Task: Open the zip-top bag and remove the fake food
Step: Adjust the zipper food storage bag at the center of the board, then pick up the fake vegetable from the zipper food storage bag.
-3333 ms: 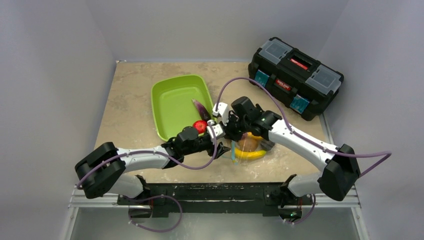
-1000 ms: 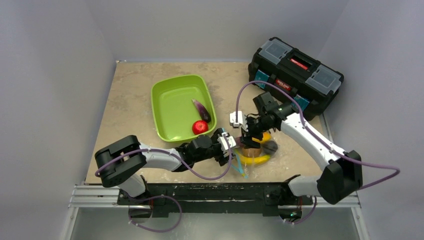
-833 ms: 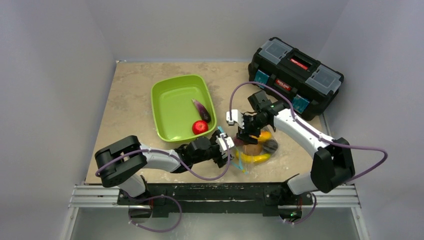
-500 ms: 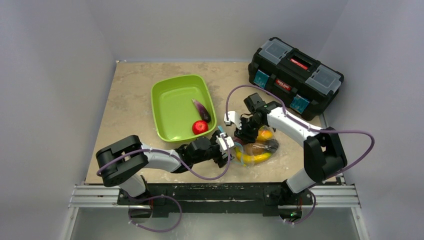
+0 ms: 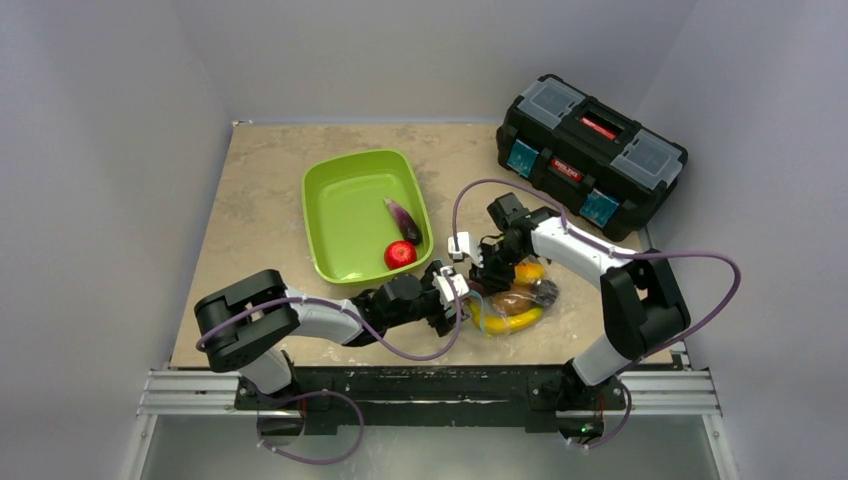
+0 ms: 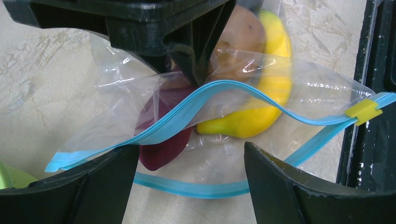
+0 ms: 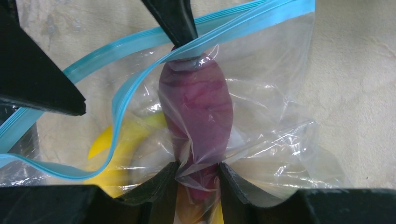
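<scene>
The clear crinkly zip-top bag lies on the beige counter near the front edge, between both arms, its teal-blue zipper strip parted. The right claw is nipped in on the dark purple plastic fruit, with film bunched between. The left claw gapes wide at the mouth, holding nothing. The film looks limp and slippery, the fruit light and hard, so I judge the stiffer strip the surest hold on the bag
</scene>
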`<state>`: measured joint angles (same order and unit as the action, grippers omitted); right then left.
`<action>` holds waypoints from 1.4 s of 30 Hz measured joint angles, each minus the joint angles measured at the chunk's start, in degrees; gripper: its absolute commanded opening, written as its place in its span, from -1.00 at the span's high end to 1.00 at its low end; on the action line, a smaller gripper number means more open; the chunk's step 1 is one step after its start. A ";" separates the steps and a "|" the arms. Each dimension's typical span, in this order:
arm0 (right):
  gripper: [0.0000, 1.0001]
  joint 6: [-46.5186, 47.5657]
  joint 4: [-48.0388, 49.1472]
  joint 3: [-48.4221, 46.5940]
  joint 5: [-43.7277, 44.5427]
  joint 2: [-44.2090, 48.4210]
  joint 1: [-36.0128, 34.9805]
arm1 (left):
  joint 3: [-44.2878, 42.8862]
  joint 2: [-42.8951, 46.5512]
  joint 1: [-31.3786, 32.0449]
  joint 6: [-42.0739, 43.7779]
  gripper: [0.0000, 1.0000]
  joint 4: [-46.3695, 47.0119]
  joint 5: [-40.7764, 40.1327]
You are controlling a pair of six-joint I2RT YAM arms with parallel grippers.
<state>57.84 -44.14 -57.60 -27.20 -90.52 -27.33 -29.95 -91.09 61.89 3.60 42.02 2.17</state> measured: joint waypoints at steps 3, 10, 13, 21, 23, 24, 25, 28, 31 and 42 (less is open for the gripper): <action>0.33 3.26 -0.61 0.07 -1.68 0.00 0.02 | 0.83 0.00 0.00 0.00 -0.64 0.66 0.37; 0.48 10.03 -1.79 0.22 -4.57 0.04 0.00 | 3.06 0.00 -0.44 0.04 -0.64 1.33 0.35; 0.49 11.45 -2.05 0.22 -5.44 0.02 0.00 | 4.17 0.04 -0.90 0.04 -0.65 1.01 0.37; 0.49 14.43 -2.10 1.16 -6.88 0.04 -1.62 | 4.35 0.04 -2.78 0.00 -0.65 0.76 1.14; 0.49 14.58 -1.97 1.40 -6.93 0.04 -2.38 | 4.24 0.00 -2.93 0.04 -0.63 0.70 1.90; 0.48 14.69 -1.88 1.49 -6.97 0.04 -2.62 | 4.07 -0.07 -2.89 0.00 -0.62 0.57 2.21; 0.49 14.82 -1.95 1.55 -7.10 0.04 -2.67 | 3.98 -0.17 -2.89 -0.02 -0.61 0.59 2.75; 0.50 14.82 -1.92 1.60 -7.13 0.04 -2.60 | 3.69 -0.85 -2.95 -0.17 -0.58 0.70 3.78; 0.52 14.71 -1.90 1.60 -7.37 0.04 -2.54 | 3.48 -1.40 -2.95 -1.14 -0.56 0.76 4.81; 0.53 11.15 -1.05 1.60 -9.64 0.02 -2.01 | 2.99 -1.62 -2.84 -6.27 -0.42 1.25 2.91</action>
<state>68.99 -45.19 -56.01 -36.84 -90.50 -29.34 -26.96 -92.71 59.05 -2.68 43.27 5.08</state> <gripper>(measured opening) 0.237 0.745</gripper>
